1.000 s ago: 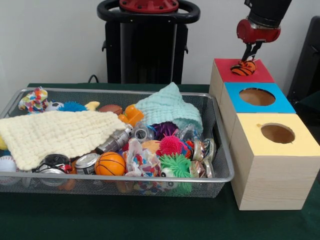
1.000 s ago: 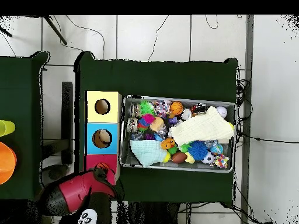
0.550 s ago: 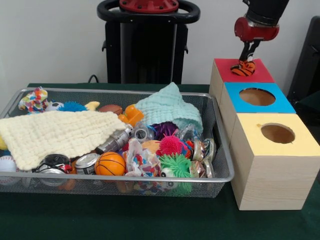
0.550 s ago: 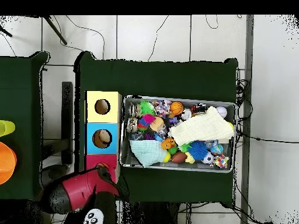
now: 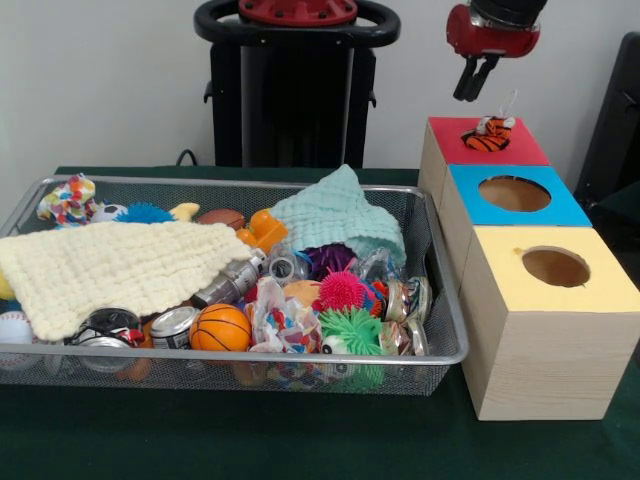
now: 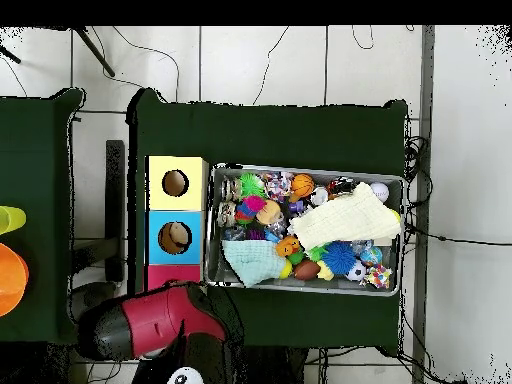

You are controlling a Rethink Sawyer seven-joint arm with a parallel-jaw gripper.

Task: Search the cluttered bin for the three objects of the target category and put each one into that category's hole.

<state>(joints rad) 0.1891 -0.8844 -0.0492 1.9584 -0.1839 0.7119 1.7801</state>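
A small orange toy with black stripes [image 5: 490, 133] lies on top of the red box [image 5: 525, 152], over the spot where its hole is. My gripper [image 5: 470, 82] hangs above and slightly left of the toy, shut and holding nothing. In the overhead view only the red arm [image 6: 150, 325] shows, covering the near end of the red box [image 6: 160, 275], and the gripper is hidden. The wire bin [image 5: 445, 310] holds a jumble of toys, among them a small basketball [image 5: 220, 327], spiky balls [image 5: 343, 291] and cans [image 5: 172, 325].
A blue box [image 5: 560, 210] and a yellow box [image 5: 600, 290], each with a round hole, stand in a row with the red one, right of the bin. A cream cloth [image 5: 110, 265] and a mint cloth [image 5: 335, 215] cover part of the bin's contents.
My gripper has drawn away from the striped toy and risen up and to the left. The toy stays on the red box.
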